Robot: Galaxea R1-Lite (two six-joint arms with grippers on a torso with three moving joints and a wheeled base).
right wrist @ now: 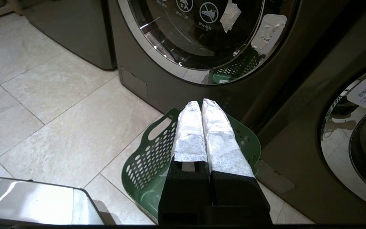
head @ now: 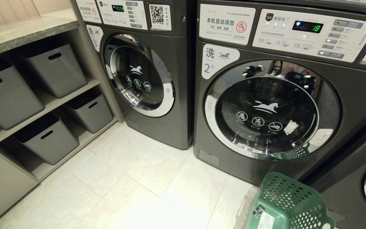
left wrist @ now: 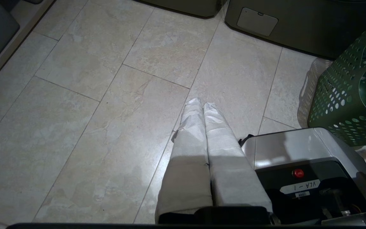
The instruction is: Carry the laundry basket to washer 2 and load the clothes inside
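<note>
Two pincers show, each only in its own wrist view, and both are pressed shut on nothing. The right gripper (right wrist: 202, 103) hangs directly over the laundry basket (right wrist: 145, 165), its wrapped fingers (right wrist: 189, 127) closed together above the basket's far rim, with one cut-out handle showing just to their left. The left gripper (left wrist: 202, 103) is likewise closed and empty, poised over bare floor tile (left wrist: 106, 127), with the basket well off to its right beyond the robot's base (left wrist: 297, 152).

In the head view the basket sits on the floor at the near right, just in front of washer 2 (head: 265, 95) and slightly right of its door (head: 267, 116), which is shut. The clothes cannot be seen in any view, hidden if they are in the basket.

So the right arm is plainly the nearer: the basket lies straight below it, the washer's door just beyond and above. That door likely needs opening before any loading.
</note>
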